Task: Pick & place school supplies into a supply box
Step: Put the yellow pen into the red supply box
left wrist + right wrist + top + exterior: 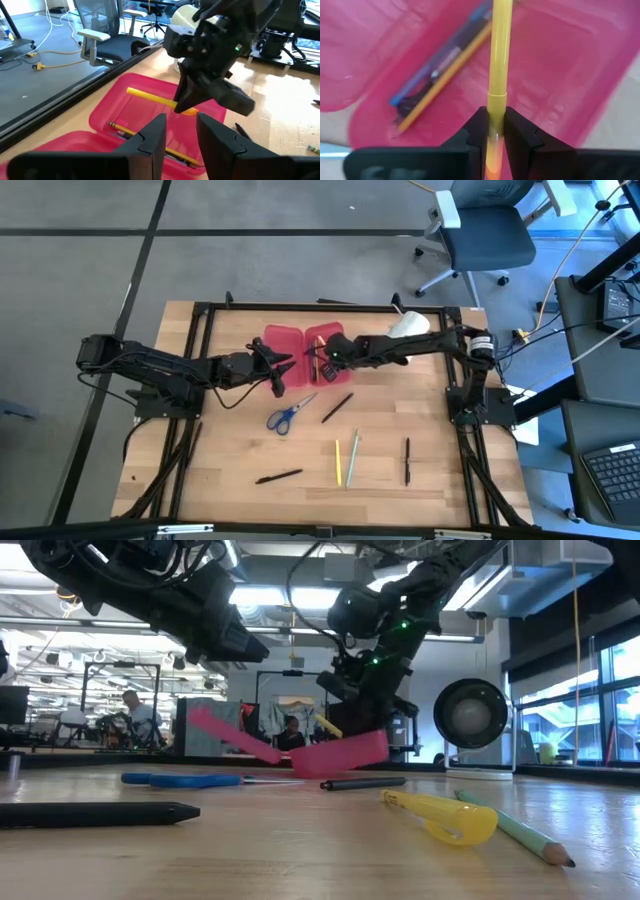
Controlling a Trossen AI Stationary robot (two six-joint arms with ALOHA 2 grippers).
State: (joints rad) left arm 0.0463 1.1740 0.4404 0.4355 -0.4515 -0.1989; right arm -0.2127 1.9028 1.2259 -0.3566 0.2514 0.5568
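Observation:
The red-pink supply box [300, 345] lies open at the table's far middle, both halves up. A yellow pencil and a blue-black pen [440, 70] lie in it. My right gripper [325, 357] is shut on a yellow pen [150, 97] over the box's right half. My left gripper [181, 135] is open high above the box's left half, clear of the box. Blue-handled scissors [290, 413], a black pen [337, 407], a yellow pen [338, 462], a green pencil [352, 460], another black pen [407, 460] and a black marker [278, 476] lie on the table. My right gripper pinches the yellow pen's barrel [495, 125] between its two fingers, behind the cap joint. The fingers come from the table's right, slanting down, and cross the pen, which sticks out ahead of them. The pen is lifted clear, its free end [129, 91] over the box's right half.
A big white roll [408, 326] stands at the far right behind my right arm. A black frame rail [320, 307] runs along the far edge. The loose supplies lie spread over the near half of the wooden table [230, 460].

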